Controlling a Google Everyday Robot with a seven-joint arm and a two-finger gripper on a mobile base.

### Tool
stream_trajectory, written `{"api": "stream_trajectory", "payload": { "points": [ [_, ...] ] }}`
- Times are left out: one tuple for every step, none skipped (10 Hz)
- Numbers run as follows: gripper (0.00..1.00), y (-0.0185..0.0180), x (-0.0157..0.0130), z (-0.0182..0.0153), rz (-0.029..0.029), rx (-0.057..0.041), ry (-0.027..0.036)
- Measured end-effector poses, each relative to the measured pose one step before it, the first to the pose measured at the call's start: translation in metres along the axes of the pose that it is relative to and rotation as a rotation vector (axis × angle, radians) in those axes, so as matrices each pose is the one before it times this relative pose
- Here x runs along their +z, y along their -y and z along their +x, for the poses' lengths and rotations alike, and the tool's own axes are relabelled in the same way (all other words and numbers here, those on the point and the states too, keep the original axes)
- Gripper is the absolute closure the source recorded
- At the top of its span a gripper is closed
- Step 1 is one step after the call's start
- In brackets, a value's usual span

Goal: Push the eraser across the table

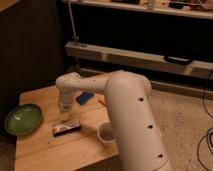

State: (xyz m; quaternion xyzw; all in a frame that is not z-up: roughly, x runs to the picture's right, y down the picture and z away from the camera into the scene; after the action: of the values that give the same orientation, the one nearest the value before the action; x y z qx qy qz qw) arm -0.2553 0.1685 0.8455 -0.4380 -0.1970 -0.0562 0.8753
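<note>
Eraser [67, 128], lying flat just below the gripper [65, 107] on the table [45, 150], judged light, rigid, low-friction; push its long side; finger state indeterminable.

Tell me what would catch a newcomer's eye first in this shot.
The bulky white robot arm fills the foreground, reaching left over the small wooden table. Its claw hangs just above and behind the black eraser at the table's middle. A green bowl sits at the left edge, a white cup to the eraser's right, and a blue block behind.
</note>
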Motion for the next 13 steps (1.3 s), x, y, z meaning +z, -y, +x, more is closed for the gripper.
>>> {"api": "stream_trajectory", "payload": {
  "points": [
    [1.0, -0.00444, 0.00223, -0.00146, -0.01346, 0.00433, 0.00497],
    [1.0, -0.00404, 0.00233, -0.00054, -0.01204, 0.00755, 0.00504],
    [1.0, -0.00906, 0.00429, -0.00047, -0.01986, 0.01287, 0.00384],
    [1.0, -0.01096, 0.00328, -0.00208, -0.01674, 0.0108, 0.00137],
    [1.0, -0.01834, 0.00485, -0.00346, -0.0209, 0.02657, 0.00063],
    [1.0, -0.01894, 0.00203, -0.00115, -0.02198, 0.03425, 0.00165],
    [1.0, -0.02096, 0.00218, 0.00658, -0.03113, 0.04361, -0.00587],
    [1.0, -0.02224, 0.00047, 0.01065, -0.02554, 0.05403, -0.01429],
    [1.0, -0.0227, -0.00108, 0.0162, -0.02118, 0.06462, -0.02199],
    [1.0, -0.01641, -0.00329, 0.01406, -0.01354, 0.05178, -0.02208],
    [1.0, -0.02012, -0.00332, 0.02029, -0.01382, 0.06847, -0.03121],
    [1.0, -0.00967, -0.00179, 0.01477, 0.00346, 0.02299, -0.01655],
    [1.0, -0.00304, -0.00285, 0.0103, 0.01341, 0.00091, -0.00753]
  ]
}}
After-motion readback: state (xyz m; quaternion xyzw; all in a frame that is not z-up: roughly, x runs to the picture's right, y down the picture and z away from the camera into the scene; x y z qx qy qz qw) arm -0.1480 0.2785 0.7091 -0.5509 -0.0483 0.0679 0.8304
